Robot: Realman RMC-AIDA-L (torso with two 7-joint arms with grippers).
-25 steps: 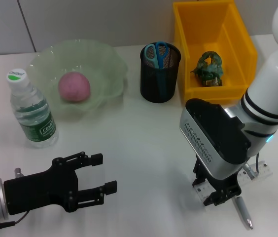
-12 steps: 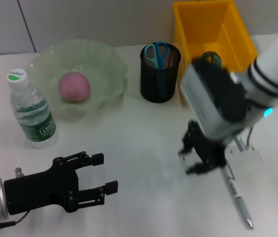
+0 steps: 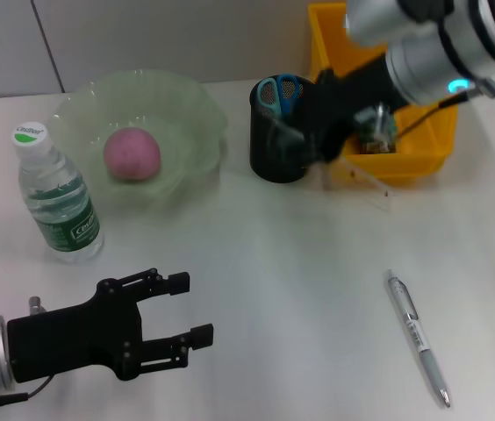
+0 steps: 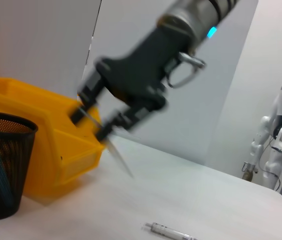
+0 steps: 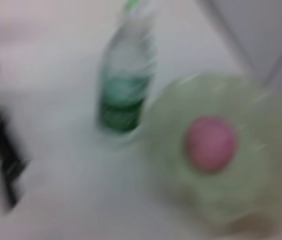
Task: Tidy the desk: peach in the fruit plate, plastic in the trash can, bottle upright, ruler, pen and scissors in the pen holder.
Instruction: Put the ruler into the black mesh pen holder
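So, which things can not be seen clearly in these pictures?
- Clear plastic ruler: motion-blurred in the left wrist view, its markings unreadable.
- Black mesh pen holder: the right gripper covers its side in the head view.
- Crumpled plastic in the yellow trash can: mostly behind the right arm.

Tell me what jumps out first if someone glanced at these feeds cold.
The right gripper hangs beside the pen holder, carrying the clear ruler at a slant in front of the yellow trash can. The pen lies alone on the desk near the front right. The peach sits in the fruit plate, with the bottle upright beside it.
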